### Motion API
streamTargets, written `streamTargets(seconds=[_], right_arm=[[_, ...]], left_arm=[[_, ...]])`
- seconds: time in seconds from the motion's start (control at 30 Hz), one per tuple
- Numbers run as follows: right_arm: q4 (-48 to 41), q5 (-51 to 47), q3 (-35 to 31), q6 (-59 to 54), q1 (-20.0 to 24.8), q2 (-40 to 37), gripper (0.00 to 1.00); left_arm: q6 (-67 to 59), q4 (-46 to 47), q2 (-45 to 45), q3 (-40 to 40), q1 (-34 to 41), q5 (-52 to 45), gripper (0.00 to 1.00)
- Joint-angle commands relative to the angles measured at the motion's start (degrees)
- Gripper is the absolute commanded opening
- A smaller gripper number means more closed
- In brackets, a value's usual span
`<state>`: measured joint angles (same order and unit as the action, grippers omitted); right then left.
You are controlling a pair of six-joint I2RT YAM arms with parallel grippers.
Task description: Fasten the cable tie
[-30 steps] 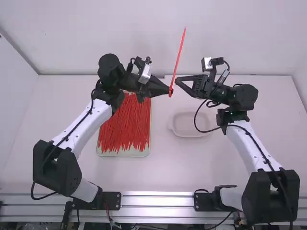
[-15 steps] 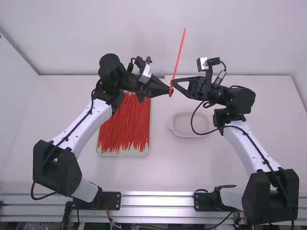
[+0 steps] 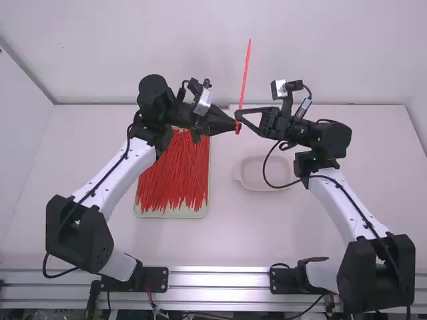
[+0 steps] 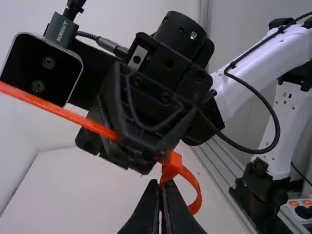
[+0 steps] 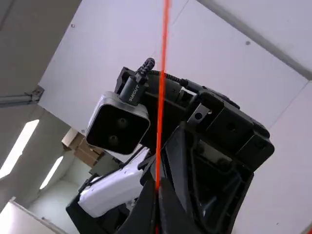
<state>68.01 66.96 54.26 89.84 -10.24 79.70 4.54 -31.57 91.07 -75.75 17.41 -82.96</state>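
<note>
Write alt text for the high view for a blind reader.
Both arms meet above the white table, left gripper and right gripper shut on one red cable tie, its tail pointing up. A tray of red ties lies under the left arm, a pale dish beside the right.

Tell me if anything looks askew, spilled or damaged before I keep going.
Nothing stands out. The cable tie is pinched between the left hand and right hand above the table, already looped, its tail pointing up. The spare ties lie bundled on their tray, and the clear container sits upright beside it.
</note>
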Motion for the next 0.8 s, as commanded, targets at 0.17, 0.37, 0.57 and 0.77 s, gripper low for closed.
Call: streamTargets(seconds=[0.17,0.37,0.57,0.77], right_arm=[[0.6,1.1,1.3,-5.0,-0.2,-1.2,0.00],[0.0,5.6,1.3,-9.7,4.5,-1.2,0.00],[-17.4,12.4,1.2,-25.7,11.4,-1.2,0.00],[-40.9,13.1,1.3,-46.5,14.7,-1.2,0.00]], left_arm=[[0.2,-0.3,-1.2,0.2,0.3,0.0,0.99],[3.2,2.4,-1.2,0.2,-0.1,2.2,0.99],[5.2,21.3,-1.2,0.2,-2.9,10.7,0.99],[-6.8,42.0,-1.2,0.2,-5.7,11.8,0.99]])
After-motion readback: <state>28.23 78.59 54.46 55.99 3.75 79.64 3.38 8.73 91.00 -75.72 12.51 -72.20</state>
